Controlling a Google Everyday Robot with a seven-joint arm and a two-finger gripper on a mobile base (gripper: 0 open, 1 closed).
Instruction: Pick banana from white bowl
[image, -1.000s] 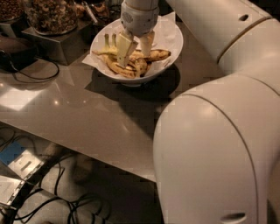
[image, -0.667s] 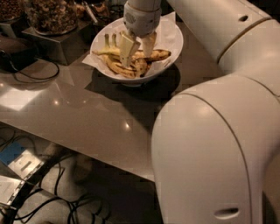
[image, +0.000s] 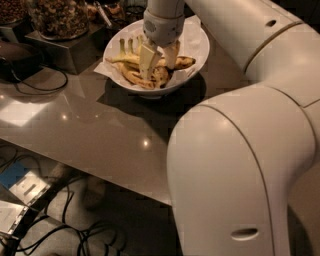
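Note:
The white bowl (image: 196, 47), lined with white paper, stands at the back of the grey counter. In it the long yellow banana (image: 183, 62) with brown spots lies crosswise, over three shorter bananas with greenish stems (image: 127, 47). My gripper (image: 159, 61) points down into the bowl from above. Its two pale fingers (image: 146, 60) are apart and straddle the middle of the long banana, with the tips down among the fruit. The part of the banana between the fingers is hidden.
Glass jars of nuts (image: 59, 17) stand on a metal stand at the bowl's left. A dark object with a cable (image: 20, 60) lies at the far left. My large white arm (image: 245, 150) fills the right. Cables and boxes (image: 25, 190) lie on the floor below the counter's edge.
The gripper has stayed over the bowl and sunk very slightly toward the bananas. The bananas and the bowl have not moved.

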